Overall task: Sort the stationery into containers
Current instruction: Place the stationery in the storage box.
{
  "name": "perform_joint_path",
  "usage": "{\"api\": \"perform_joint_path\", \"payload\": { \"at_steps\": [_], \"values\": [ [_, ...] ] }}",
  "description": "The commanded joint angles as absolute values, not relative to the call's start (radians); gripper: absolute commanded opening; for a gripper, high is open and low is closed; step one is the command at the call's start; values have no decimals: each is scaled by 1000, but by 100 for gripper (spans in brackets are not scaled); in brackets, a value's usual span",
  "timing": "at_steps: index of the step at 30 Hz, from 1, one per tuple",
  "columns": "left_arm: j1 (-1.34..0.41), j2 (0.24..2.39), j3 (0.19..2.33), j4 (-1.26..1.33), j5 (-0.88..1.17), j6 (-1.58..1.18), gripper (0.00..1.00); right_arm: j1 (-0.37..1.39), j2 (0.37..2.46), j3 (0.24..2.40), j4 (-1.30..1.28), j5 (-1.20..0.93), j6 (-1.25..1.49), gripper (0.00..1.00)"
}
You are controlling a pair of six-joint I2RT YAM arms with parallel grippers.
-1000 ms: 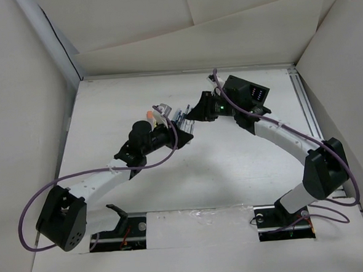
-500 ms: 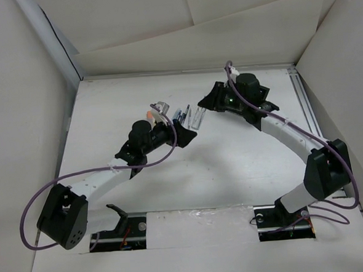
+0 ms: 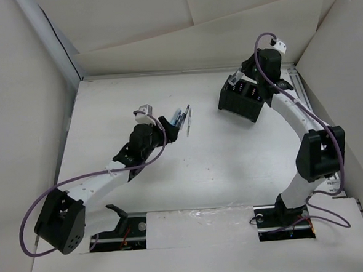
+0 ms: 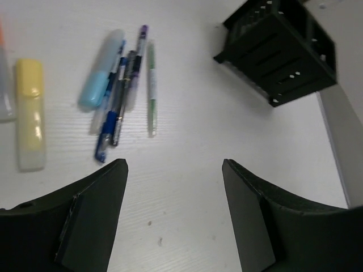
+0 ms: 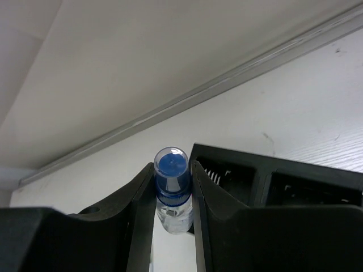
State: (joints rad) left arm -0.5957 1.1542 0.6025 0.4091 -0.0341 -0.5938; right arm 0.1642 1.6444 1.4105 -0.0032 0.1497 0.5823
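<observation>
One blue-capped pen is clamped in the right gripper, its long axis end-on to the wrist camera, just left of the black box rim at lower right. The left gripper gapes empty below the loose pens at upper left.

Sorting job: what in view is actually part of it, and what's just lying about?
Job: black box; yellow highlighter; light blue highlighter; blue pen; dark pen; green pen; blue-capped pen in the right gripper.
Not job: purple cables; white backdrop boards.
</observation>
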Motion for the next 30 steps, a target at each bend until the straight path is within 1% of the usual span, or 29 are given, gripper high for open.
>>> {"api": "perform_joint_path", "payload": {
  "at_steps": [1,4,7,8,10,13,14,16,17,18,20,21,23,24,25,26,27,29,30],
  "values": [
    [-595,1178,626,307,-228,-661,64,170,1706,1497,61,343,543,0],
    [-595,1178,626,279,-279,-687,62,170,1769,1554,61,391,509,0],
    [-595,1199,636,220,-383,-707,61,179,1821,1588,61,434,471,0],
    [-595,1209,655,200,-452,-707,61,179,1831,1588,61,446,462,0],
    [-595,1233,693,135,-520,-718,60,202,1844,1579,61,491,453,0],
    [-583,1302,730,82,-566,-741,60,230,1853,1553,61,514,453,0],
    [-568,1339,754,71,-566,-741,60,241,1853,1543,74,525,453,3],
    [-548,1373,764,60,-566,-752,60,251,1853,1531,74,535,453,13],
    [-539,1388,776,48,-580,-752,60,252,1862,1531,74,535,453,19],
    [-538,1414,791,37,-595,-752,59,252,1862,1531,74,526,453,31],
    [-538,1434,801,37,-618,-764,59,261,1849,1520,74,515,453,41],
    [-538,1443,811,28,-618,-764,57,261,1824,1511,74,502,453,49],
    [-516,1454,821,28,-618,-764,54,270,1787,1500,74,489,453,59],
    [-515,1454,821,28,-618,-764,54,270,1746,1490,74,476,453,64],
    [-491,1454,821,28,-618,-764,52,270,1726,1489,74,465,453,70],
    [-477,1454,821,28,-588,-764,48,270,1708,1480,74,454,453,73],
    [-463,1454,821,38,-575,-764,46,270,1689,1480,58,440,453,74],
    [-422,1463,821,38,-539,-733,44,270,1629,1453,38,428,462,74],
    [-410,1477,833,29,-526,-733,40,279,1606,1436,38,413,471,74]
  ]
}}
